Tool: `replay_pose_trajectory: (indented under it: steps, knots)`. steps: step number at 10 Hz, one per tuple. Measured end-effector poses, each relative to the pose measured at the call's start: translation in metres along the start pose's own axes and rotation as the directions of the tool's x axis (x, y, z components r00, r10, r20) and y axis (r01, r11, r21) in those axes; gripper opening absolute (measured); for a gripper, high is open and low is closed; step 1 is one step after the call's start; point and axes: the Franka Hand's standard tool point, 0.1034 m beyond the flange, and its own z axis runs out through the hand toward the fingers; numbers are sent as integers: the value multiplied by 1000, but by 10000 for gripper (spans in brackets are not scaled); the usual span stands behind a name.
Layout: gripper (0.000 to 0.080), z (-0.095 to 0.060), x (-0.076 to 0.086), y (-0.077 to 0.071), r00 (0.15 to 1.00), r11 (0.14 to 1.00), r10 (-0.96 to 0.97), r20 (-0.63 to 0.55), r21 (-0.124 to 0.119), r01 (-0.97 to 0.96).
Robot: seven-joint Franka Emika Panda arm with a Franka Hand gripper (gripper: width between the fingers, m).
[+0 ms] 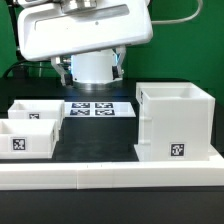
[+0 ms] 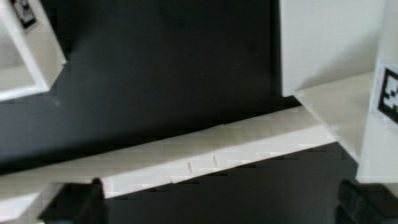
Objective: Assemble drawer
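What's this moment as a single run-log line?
gripper: open, empty | tall white cube-like plastic casing: upright, exterior view's right | two shallow white plastic trays: exterior view's left, outside casing

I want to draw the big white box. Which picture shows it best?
The exterior view: the casing stands whole, tag showing. The wrist view catches only its corner and a tag edge.
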Motion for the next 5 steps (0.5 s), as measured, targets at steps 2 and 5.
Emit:
replay_pose_trajectory:
  steps: [2,5]
  knots:
    - [649,7,-5,3,994,993,-110,29,-30,110]
    - [649,23,-22,40,993,994,-68,92,-76,75]
